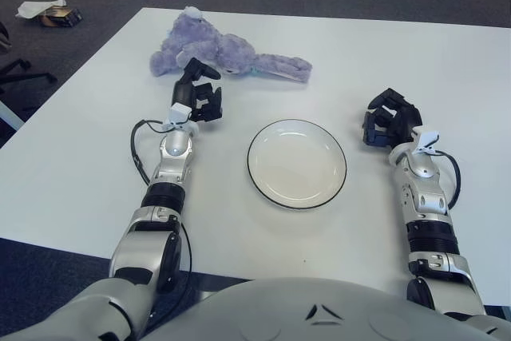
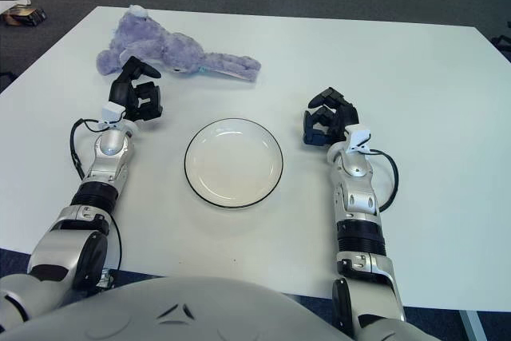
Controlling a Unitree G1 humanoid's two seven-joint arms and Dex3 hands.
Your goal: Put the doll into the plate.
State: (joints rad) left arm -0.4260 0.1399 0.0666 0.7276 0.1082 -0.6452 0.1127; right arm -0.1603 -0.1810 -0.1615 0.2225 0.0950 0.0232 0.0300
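A purple plush doll lies on its side at the far left of the white table, limbs stretched toward the right. A white plate with a dark rim sits empty in the middle, nearer me. My left hand hovers just in front of the doll's body, fingers curled and holding nothing, its upper finger close to the plush. To the right of the plate is my right hand, fingers loosely curled, empty.
Dark carpet surrounds the table. A small box with crumpled paper lies on the floor at the far left. A chair base shows at the left edge.
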